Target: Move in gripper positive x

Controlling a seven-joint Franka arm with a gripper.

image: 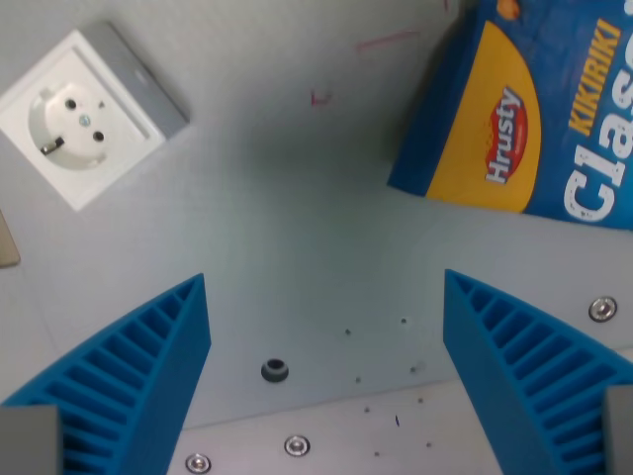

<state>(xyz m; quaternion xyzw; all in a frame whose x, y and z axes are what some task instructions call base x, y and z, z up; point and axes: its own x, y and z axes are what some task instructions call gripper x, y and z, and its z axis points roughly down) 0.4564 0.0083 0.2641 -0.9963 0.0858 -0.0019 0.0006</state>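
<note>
So the gripper [326,297] with ribbed blue plastic fingers [138,366] is spread wide apart, nothing between them, just bare grey tabletop [297,198]. White square wall socket [84,114] sits top of the wrist view's left, blue and yellow Hrusty snack bag [524,109] top right. Small dark hole [274,371], maybe a screw hole, sits low between the fingers

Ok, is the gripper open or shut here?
Open: the gripper has its two blue fingers wide apart, with bare table between them and nothing held.
</note>
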